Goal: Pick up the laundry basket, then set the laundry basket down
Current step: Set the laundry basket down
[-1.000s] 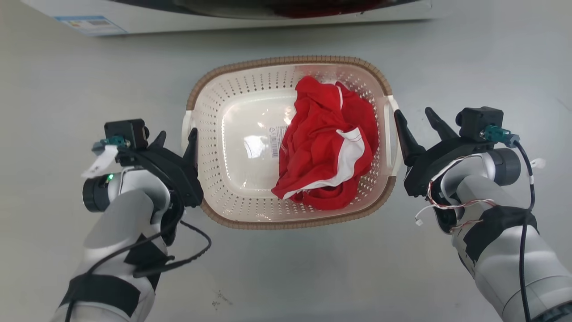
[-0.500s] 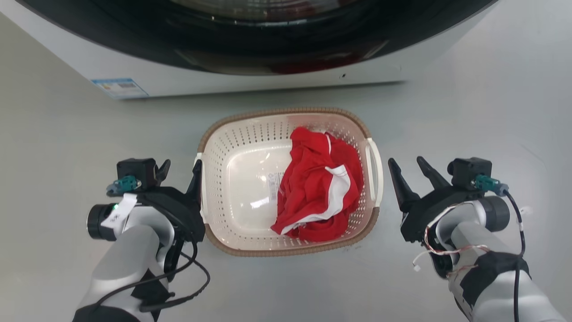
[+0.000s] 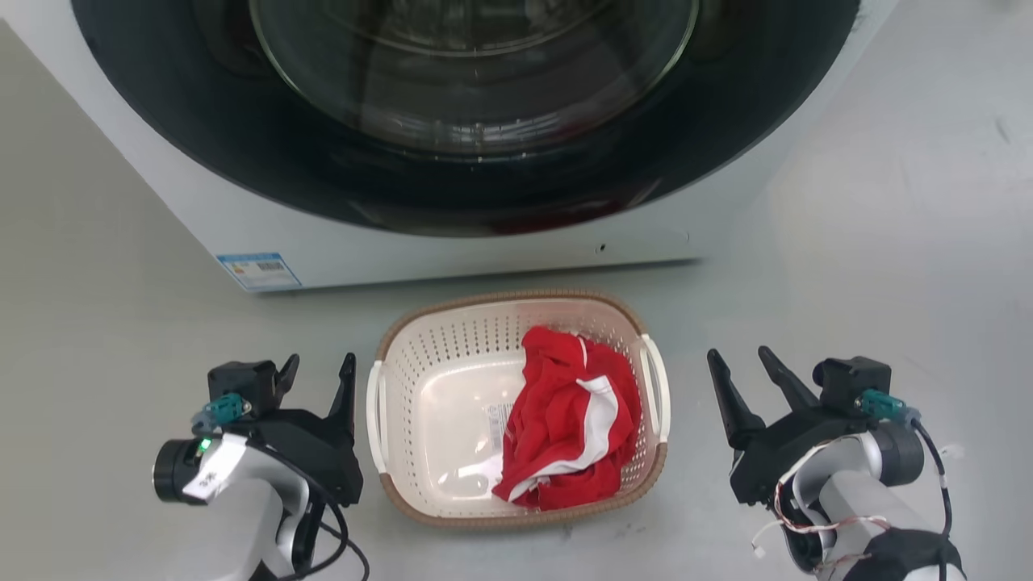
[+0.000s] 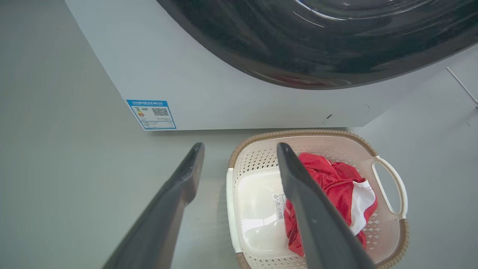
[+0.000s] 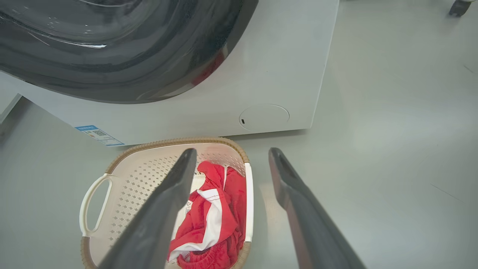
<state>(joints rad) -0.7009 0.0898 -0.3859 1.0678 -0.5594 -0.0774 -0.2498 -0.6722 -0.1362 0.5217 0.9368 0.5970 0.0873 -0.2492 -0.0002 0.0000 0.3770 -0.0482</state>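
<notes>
The laundry basket stands on the grey floor just in front of the washing machine, cream-white and perforated with a brown rim. A red and white garment lies in its right half. My left gripper is open beside the basket's left handle, a small gap away from it. My right gripper is open to the right of the other handle, farther off. The left wrist view looks past my left gripper at the basket. In the right wrist view, my right gripper frames only the basket's right end. Both grippers hold nothing.
The white washing machine with its dark round door stands directly behind the basket, a blue label at its lower left corner. Bare grey floor lies to both sides and in front of the basket.
The head camera has risen and tilted up, so the basket looks smaller and more of the washing machine shows. Both grippers have drawn away from the basket's handles, the right one more.
</notes>
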